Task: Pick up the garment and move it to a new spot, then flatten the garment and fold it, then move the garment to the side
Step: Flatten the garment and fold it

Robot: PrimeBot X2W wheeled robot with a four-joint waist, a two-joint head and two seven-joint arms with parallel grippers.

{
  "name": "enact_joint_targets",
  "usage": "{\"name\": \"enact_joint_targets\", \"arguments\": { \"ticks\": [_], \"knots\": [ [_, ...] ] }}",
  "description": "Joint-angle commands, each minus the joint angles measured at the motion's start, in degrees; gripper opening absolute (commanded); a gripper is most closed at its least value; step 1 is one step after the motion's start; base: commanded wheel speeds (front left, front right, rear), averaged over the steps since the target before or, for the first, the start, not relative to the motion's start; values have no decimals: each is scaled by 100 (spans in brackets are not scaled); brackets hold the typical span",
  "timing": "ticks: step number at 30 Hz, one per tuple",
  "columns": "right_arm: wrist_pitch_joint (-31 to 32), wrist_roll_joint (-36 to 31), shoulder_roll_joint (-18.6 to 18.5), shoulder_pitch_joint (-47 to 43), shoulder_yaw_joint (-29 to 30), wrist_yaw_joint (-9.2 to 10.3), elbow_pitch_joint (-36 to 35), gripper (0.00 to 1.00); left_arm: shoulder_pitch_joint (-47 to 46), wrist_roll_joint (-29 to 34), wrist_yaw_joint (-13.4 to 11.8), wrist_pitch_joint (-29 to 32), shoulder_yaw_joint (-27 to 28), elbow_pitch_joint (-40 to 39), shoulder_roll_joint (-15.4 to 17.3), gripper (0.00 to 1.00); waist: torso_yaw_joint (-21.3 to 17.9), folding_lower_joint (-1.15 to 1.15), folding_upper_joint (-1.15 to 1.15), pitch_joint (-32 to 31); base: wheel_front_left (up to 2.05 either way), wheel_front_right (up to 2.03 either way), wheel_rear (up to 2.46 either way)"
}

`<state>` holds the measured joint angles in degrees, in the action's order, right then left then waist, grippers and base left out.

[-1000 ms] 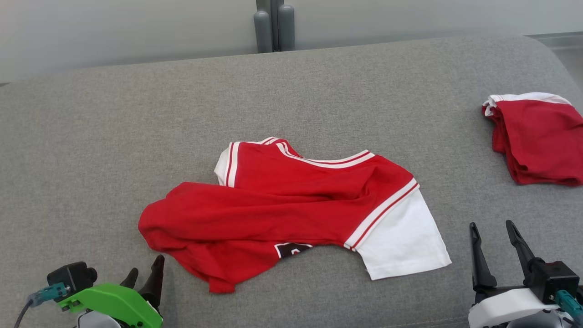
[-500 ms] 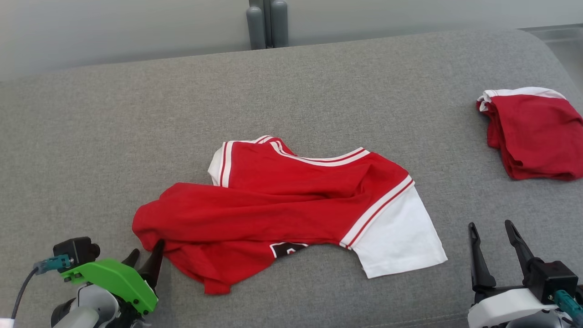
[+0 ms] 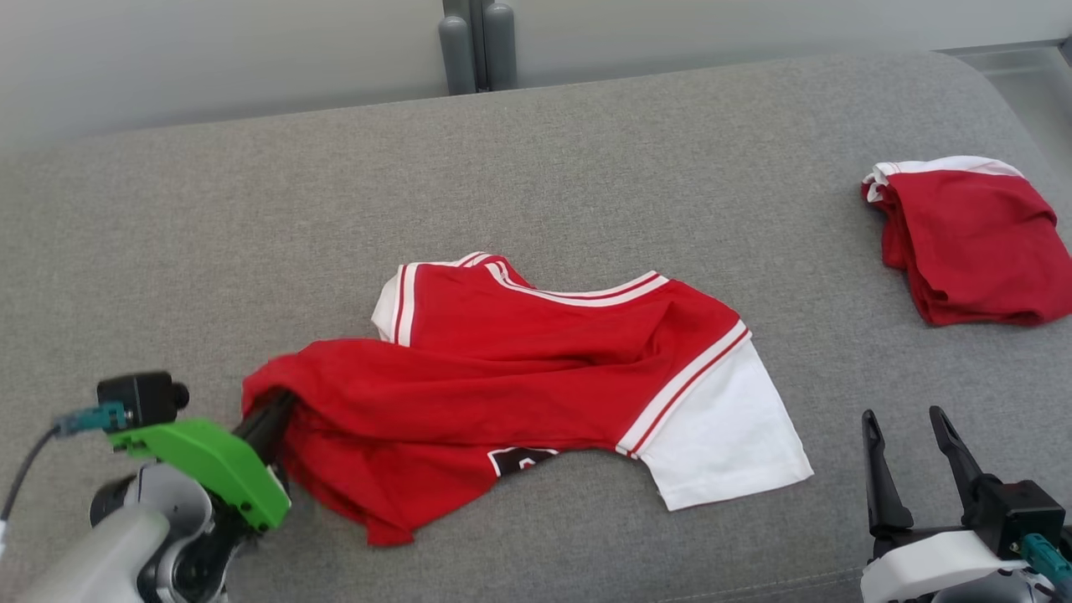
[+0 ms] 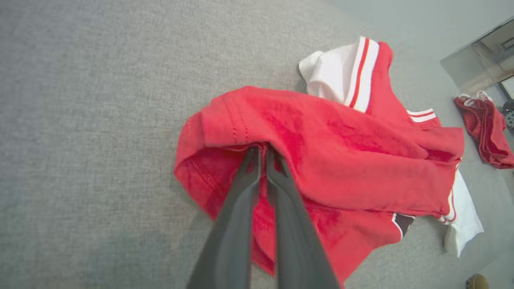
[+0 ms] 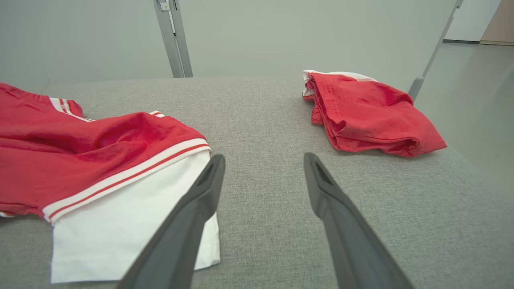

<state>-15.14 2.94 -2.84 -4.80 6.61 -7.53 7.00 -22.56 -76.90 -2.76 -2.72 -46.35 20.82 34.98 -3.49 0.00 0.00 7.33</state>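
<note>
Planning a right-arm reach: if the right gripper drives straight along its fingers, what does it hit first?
Likely nothing: bare gray cushion lies ahead of the right gripper, between the jersey's white sleeve and the folded red garment. Depth unclear.

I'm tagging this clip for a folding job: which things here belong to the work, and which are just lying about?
In the job: crumpled red-and-white shirt; left gripper, shut on the shirt's edge; right gripper, open.
Lying about: folded red garment at far right; grey posts at the back.
</note>
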Motion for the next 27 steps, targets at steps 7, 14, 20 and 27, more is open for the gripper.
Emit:
{"name": "enact_joint_targets", "arguments": {
  "ticks": [7,14,20,27],
  "knots": [
    [3,182,-14,91,-62,8,51,100,-1126,320,-350,681,52,-1106,276,0,-162,0,0,37,0,0,0],
    [3,381,-13,267,-129,8,142,100,-2888,832,-433,1453,-29,-783,-10,0,-641,0,0,153,0,0,0],
    [3,552,-13,310,-148,9,215,100,-3972,1128,147,1339,-9,-123,-421,0,-957,0,0,237,0,0,0],
    [3,653,-14,210,-114,9,253,100,-4182,1118,755,1250,-104,60,-475,0,-1094,0,0,176,0,0,0]
  ]
}}
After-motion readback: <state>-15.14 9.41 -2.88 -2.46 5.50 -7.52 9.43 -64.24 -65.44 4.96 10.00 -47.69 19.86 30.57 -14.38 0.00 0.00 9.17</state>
